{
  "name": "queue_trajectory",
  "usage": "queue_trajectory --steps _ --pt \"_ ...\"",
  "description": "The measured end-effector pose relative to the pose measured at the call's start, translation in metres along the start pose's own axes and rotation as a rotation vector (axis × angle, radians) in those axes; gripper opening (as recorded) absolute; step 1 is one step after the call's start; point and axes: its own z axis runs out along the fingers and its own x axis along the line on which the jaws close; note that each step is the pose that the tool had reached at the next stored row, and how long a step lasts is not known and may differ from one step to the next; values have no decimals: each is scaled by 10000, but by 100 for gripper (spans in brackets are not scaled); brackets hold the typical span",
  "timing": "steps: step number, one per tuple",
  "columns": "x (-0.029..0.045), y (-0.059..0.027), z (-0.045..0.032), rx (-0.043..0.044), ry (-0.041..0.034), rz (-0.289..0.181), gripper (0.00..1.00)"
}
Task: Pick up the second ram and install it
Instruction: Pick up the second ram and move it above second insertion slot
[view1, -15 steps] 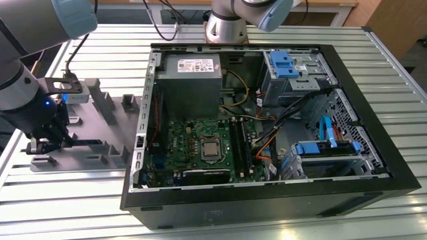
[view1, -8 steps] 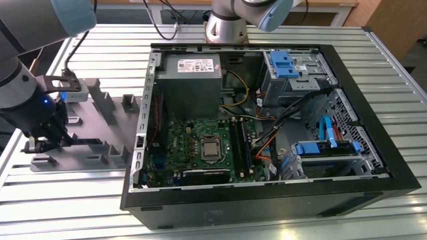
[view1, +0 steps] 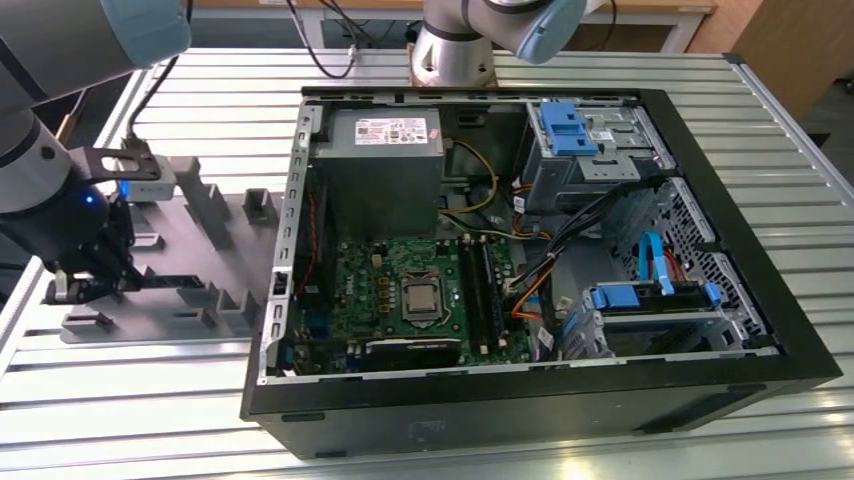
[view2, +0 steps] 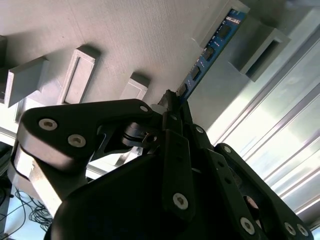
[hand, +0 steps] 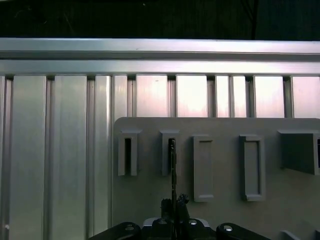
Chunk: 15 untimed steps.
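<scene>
The second ram (view2: 210, 50) is a thin blue-green stick with dark chips. It stands on edge on the grey holder tray (view1: 214, 250), its far end in one of the tray's slot blocks. In the first wrist view the ram (hand: 172, 165) shows edge-on as a thin dark line. My gripper (view2: 172, 102) is shut on the ram's near end, one finger on each flat side. In the exterior view the gripper (view1: 91, 275) hangs low over the tray's left part, to the left of the open computer case (view1: 747, 290). The green motherboard (view1: 387, 280) lies inside, with long black slot strips (view1: 481, 290).
The tray carries several upright grey slot blocks (hand: 202, 167) around the gripper. The case's metal wall (view1: 287, 230) rises between the tray and the motherboard. Cables (view1: 561, 250), blue drive cages (view1: 574, 130) and a grey power supply (view1: 380, 160) crowd the case. A ribbed metal table (hand: 55, 150) lies underneath.
</scene>
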Motion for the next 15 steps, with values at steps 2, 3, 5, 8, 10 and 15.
queue_trajectory --steps 2,3,5,8,10,15 --pt "0 0 -8 0 0 0 14" --pt "-1 1 -12 0 0 1 14" --pt "-1 1 -21 0 0 0 14" --pt "-2 1 -31 2 0 0 14" --pt "-2 1 -37 1 1 0 14" --pt "-2 2 -47 1 0 0 14"
